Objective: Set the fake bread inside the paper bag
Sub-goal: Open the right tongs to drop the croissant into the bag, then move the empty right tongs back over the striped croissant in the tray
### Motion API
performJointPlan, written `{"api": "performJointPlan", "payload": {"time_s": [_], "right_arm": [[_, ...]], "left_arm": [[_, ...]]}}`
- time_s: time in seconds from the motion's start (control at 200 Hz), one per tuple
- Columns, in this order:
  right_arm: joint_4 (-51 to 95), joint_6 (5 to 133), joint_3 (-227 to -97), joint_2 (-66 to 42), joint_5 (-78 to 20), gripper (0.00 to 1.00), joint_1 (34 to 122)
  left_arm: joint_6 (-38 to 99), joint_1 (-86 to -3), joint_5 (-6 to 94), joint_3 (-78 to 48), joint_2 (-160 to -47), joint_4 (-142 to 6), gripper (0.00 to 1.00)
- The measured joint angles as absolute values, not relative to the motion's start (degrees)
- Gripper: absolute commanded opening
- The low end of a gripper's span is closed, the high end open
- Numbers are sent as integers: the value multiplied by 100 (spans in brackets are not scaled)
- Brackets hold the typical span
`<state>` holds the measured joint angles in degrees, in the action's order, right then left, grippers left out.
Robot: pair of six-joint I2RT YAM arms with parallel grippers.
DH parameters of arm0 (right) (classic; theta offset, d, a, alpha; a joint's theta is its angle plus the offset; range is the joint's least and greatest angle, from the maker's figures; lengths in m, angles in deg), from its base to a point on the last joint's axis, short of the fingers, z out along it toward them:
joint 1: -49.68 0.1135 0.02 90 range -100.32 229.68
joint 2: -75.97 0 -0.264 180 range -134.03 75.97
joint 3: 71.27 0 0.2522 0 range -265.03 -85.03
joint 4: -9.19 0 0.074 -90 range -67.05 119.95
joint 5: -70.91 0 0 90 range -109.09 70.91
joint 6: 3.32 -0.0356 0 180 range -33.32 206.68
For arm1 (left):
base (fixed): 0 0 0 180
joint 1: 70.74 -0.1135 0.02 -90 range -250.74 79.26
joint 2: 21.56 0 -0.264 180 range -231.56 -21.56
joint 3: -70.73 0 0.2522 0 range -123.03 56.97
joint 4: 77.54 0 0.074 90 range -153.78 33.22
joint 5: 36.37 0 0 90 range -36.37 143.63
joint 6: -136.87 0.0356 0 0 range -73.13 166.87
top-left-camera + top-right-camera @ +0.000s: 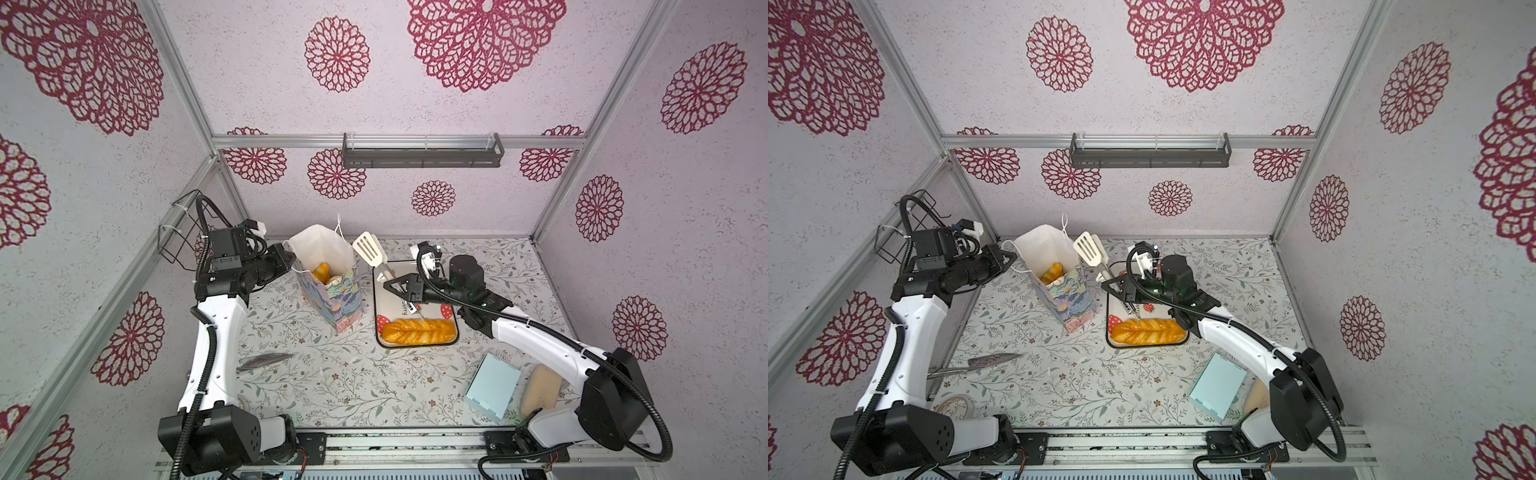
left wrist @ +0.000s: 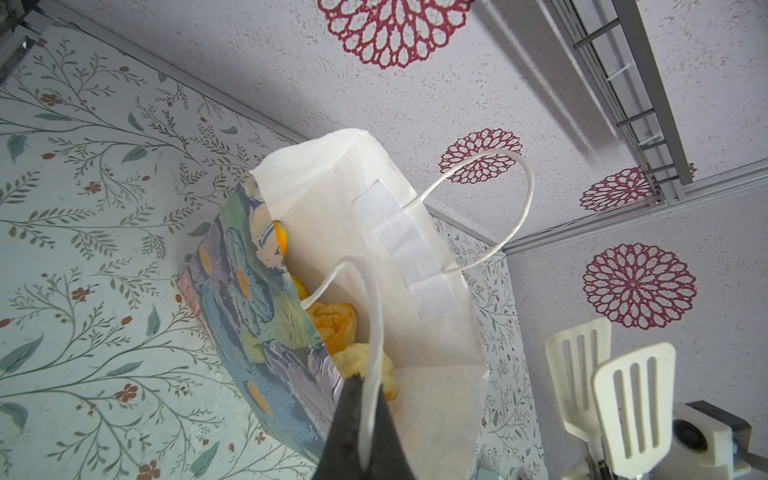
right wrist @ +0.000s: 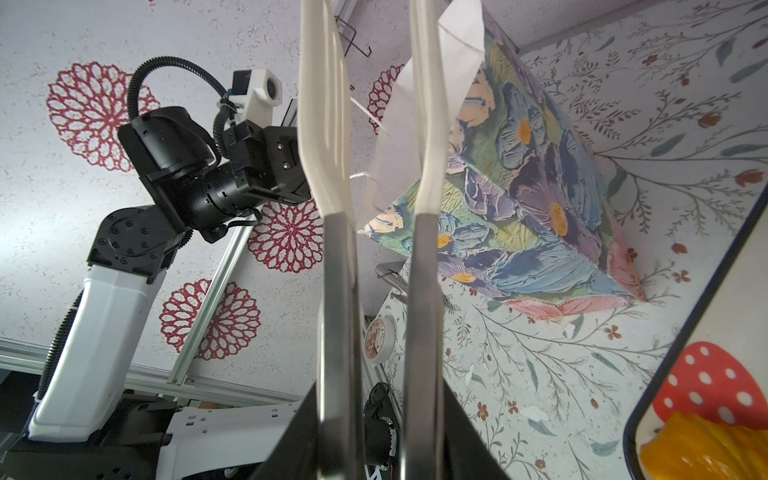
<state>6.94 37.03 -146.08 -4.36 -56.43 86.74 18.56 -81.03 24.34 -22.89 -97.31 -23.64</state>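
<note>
**At 11 o'clock on the bench point(image 1: 332, 386): paper bag point(image 1: 332, 299) part-filled, braided loaf point(image 1: 419, 331) on the tray point(image 1: 386, 311)**

Inside the bag's open white mouth lie golden toy pastries point(image 1: 322, 272). At the bag's 9 o'clock, the left hand point(image 2: 365, 415) is pressed together on a white cord handle point(image 2: 376, 332). The strawberry-print tray sits at the bag's 3 o'clock, and the loaf lies across its 6 o'clock end. Above the tray, the right hand point(image 1: 395, 286) pinches the metal arms of white slotted tongs point(image 1: 370, 249). Their empty heads stand apart, pointing toward 11 o'clock, just beside the bag's rim.
</note>
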Motion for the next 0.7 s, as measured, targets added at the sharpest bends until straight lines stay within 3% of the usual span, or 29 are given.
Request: {"api": "performJointPlan", "payload": {"time_s": [0.235, 0.701], "right_arm": [[1319, 3795, -14040, 292, -5372, 38, 8307], [3898, 4239, -13581, 1732, -4712, 40, 7843]], "left_arm": [[1858, -8103, 2431, -2289, -9731, -2362, 3], [1816, -8098, 2405, -2134, -9722, -2440, 3]]}}
